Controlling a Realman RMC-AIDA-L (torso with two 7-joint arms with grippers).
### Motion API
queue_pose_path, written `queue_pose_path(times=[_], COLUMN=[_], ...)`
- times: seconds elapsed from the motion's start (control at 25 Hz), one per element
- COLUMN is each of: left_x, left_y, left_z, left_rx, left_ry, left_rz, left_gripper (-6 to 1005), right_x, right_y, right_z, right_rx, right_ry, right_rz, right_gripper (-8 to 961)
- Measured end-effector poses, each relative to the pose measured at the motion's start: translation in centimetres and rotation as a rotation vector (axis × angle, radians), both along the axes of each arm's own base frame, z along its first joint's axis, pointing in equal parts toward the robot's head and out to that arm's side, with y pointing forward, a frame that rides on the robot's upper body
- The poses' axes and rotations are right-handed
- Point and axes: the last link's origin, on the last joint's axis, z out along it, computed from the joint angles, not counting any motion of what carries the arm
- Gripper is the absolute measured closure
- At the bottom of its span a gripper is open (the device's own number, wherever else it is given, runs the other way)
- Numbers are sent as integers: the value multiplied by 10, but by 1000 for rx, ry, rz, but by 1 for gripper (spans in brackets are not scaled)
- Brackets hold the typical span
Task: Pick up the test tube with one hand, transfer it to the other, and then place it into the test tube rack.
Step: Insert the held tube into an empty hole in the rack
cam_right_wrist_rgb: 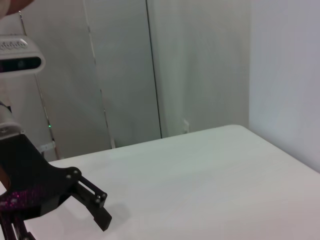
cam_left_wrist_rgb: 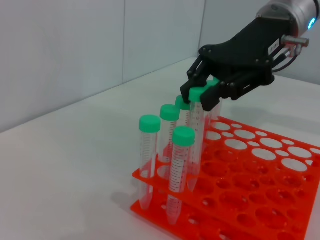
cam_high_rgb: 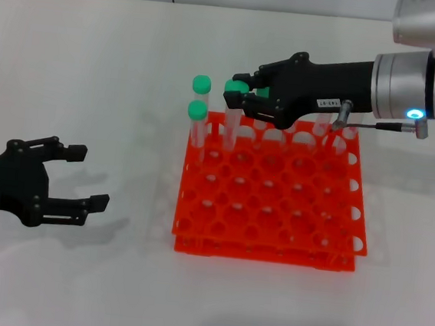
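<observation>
Fingers of my left gripper (cam_high_rgb: 85, 175) are spread wide with nothing between them, hovering low over the white table (cam_high_rgb: 96, 59), well off to the left of the test tube rack (cam_high_rgb: 271, 207). That arm is idle, its fingertips pointing toward the rack's left edge without touching it.

Beyond and to the right of those fingertips stands the orange-red rack, two-tiered with a grid of round holes, most of them unfilled. Near its far-left corner stand green-capped tubes: one at the corner (cam_left_wrist_rgb: 147, 155) and one in the next hole (cam_left_wrist_rgb: 177, 172), both upright and free of any grip, with another cap (cam_left_wrist_rgb: 169, 113) showing behind them in the left wrist view.

Farther back, over the rack's far row, my right gripper (cam_high_rgb: 239, 94) reaches in from the right on its silver-white arm with the glowing ring. Its fingers are pinching the test tube (cam_high_rgb: 230, 122) at the green cap; the tube hangs upright below them with its lower end just above a second-row hole, just right of the two free tubes. More clear tubes stand along that far row under my right wrist, partly hidden by it.
</observation>
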Motion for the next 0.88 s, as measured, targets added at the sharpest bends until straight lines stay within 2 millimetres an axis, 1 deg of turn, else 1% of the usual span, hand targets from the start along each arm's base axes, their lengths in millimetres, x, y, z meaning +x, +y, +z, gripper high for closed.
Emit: queue_pose_path(times=[0.56, 0.88], left_x=[2, 2], left_y=[5, 6], left_z=[1, 0], left_rx=[8, 12], left_ry=[10, 16], left_rz=[-11, -11], left_gripper=[110, 110], right_x=[2, 0], right_y=[-2, -2], right_z=[-10, -10], right_rx=[-12, -15], right_ry=[-39, -45], right_rz=[7, 20], right_gripper=[647, 645])
